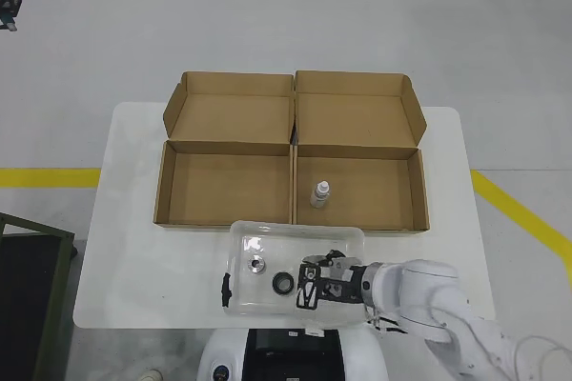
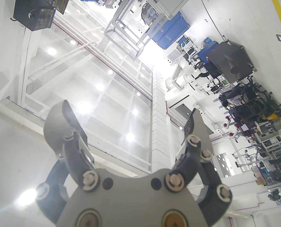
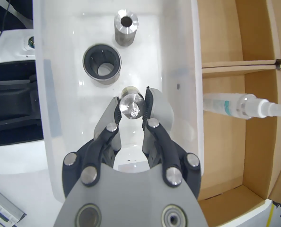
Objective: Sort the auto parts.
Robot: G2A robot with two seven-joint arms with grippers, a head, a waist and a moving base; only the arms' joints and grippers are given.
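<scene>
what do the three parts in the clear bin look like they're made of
The small silver stepped cylinder: bare metal, likely steel or aluminium; bright machined face with mirror glints.
The grey hollow cylinder: metal too; duller brushed sides, shiny chamfered rim.
The black round bushing: matte black lining, probably rubber or plastic, inside a thin grey metal sleeve.

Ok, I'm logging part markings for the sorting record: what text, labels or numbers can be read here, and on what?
White spray bottle in the right cardboard box: teal-banded label, print too blurred to read.
Blue cabinets in the room behind: white marking, too small to read.
In the clear plastic tray, silver cylinder, black ring and steel sleeve: no markings seen.
</scene>
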